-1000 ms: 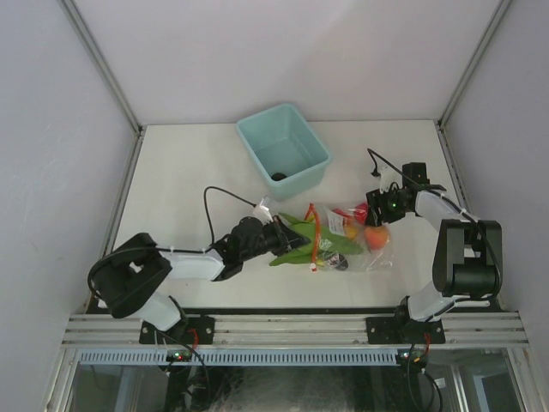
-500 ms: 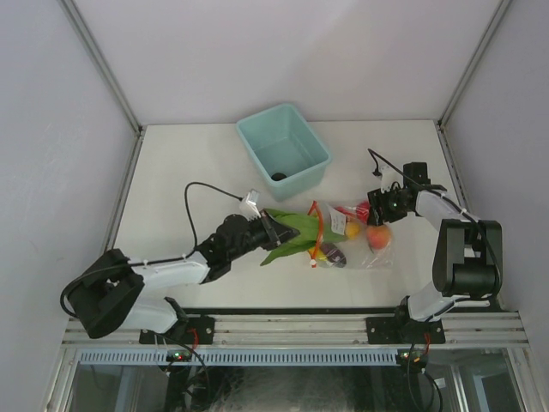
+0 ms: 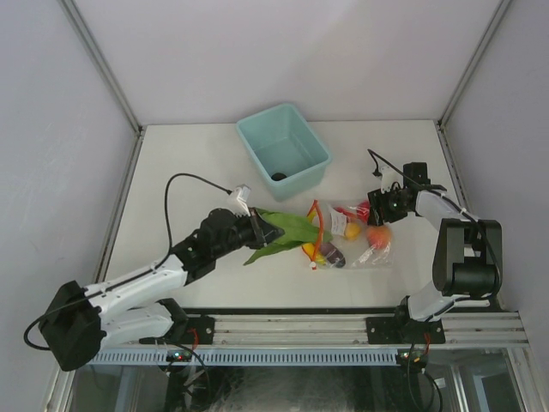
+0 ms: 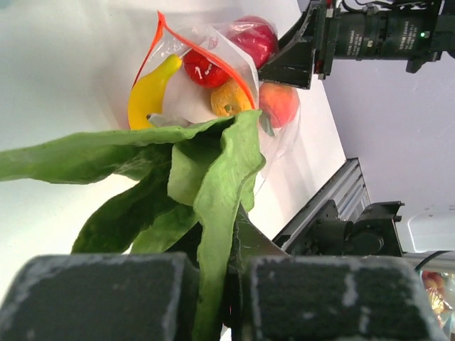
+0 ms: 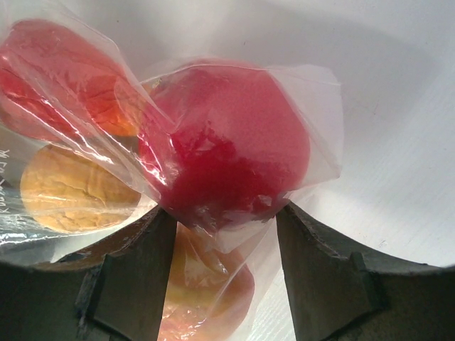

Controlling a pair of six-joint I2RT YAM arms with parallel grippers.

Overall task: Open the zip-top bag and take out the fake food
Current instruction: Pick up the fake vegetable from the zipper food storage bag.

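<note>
The clear zip-top bag (image 3: 356,245) lies right of the table's centre, its red-orange zipper mouth (image 4: 206,51) open towards the left. Inside it I see a red apple (image 3: 361,211), an orange-red peach (image 3: 376,233), a yellow piece (image 4: 146,92) and a dark purple eggplant (image 3: 333,255). My left gripper (image 3: 256,230) is shut on the long green leafy piece (image 4: 213,177), which is mostly outside the bag, its tip still inside the mouth. My right gripper (image 5: 224,277) is shut on the bag's far end, with the red apple (image 5: 227,156) between its fingers.
A teal bin (image 3: 296,167) stands behind the bag at the table's middle back, with a small dark object inside. The cage posts and white walls close in the table on three sides. A black cable loops over the table by my left arm.
My left arm has drawn back to the left, pulling the green piece out of the bag's mouth. The bag has shifted slightly. My right gripper has stayed in place.
</note>
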